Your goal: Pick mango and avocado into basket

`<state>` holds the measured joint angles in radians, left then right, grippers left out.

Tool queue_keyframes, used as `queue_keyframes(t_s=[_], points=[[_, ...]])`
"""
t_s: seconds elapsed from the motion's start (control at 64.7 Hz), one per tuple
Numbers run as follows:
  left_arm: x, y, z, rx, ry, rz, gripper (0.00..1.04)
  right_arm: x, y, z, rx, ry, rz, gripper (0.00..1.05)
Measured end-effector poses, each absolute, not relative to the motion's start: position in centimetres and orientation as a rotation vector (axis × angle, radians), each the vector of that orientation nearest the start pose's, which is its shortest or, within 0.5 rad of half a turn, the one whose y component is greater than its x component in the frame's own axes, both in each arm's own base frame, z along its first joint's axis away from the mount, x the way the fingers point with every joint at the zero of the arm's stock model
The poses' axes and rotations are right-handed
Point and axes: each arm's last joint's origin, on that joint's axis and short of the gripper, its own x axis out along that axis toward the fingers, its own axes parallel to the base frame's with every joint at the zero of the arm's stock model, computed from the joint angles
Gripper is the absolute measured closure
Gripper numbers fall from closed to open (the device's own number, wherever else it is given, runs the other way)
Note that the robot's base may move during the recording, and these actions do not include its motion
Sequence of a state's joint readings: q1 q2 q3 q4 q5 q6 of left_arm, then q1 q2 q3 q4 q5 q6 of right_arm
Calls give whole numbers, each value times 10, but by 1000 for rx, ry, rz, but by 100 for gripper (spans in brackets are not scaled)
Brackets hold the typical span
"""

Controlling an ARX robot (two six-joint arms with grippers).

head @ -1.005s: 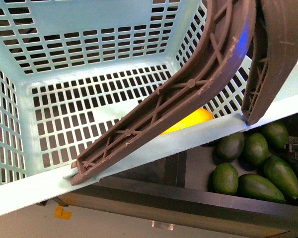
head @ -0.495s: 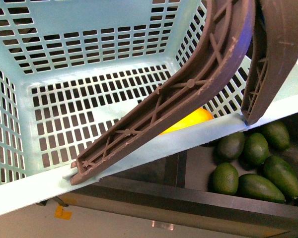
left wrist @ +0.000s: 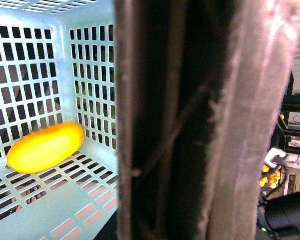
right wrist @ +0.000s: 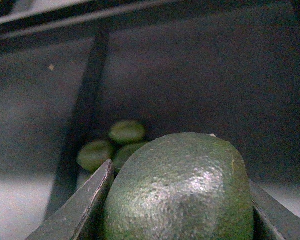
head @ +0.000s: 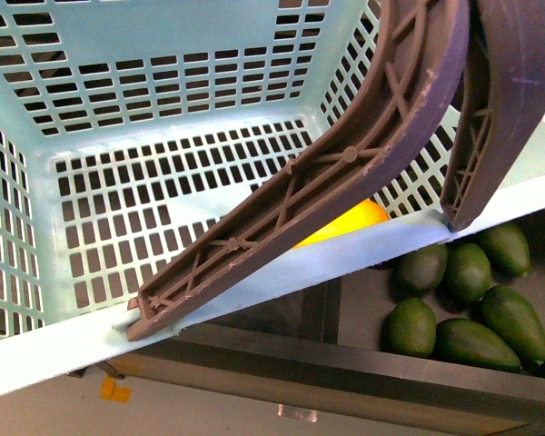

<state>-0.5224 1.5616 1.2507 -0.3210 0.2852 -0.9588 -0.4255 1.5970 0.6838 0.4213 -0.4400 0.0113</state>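
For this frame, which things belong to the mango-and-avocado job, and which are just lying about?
Part of the job:
- mango, lying inside the basket
- avocado, clamped between the jaws of the right gripper

Just lying about:
- loose green avocados, piled outside the basket
- small yellow scrap, below the basket's near rim

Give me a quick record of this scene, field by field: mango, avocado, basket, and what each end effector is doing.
basket: only the mango seen inside
mango: lying on its floor, partly behind a brown finger of the left end effector
avocado: clamped in the right end effector, outside the basket
left end effector: over the basket
other avocados: lying in the dark bin beside the basket
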Motion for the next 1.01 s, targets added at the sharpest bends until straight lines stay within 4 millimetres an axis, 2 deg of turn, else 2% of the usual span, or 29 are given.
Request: queue_keyframes(t_s=[0.108, 0.201, 0.325, 0.495, 0.649, 0.742, 1.005], points=[[296, -180, 293, -796, 959, -407, 91, 283, -90, 201, 209, 351, 48, 50], [296, -180, 293, -797, 959, -406, 91, 285, -49, 229, 219, 272, 114, 50], [296, -180, 293, -796, 959, -406, 91, 294, 7, 247, 248, 228, 191, 50], [296, -180, 293, -797, 959, -406, 91, 303, 60, 253, 247, 190, 239, 50], [296, -180, 293, -797, 959, -406, 91, 308, 98, 245, 251, 211, 271, 50], [296, -180, 293, -796, 959, -406, 91, 308, 115, 238, 252, 236, 285, 50], [296, -180, 293, -796, 958, -406, 91, 308, 145, 224, 266, 290, 320, 50]])
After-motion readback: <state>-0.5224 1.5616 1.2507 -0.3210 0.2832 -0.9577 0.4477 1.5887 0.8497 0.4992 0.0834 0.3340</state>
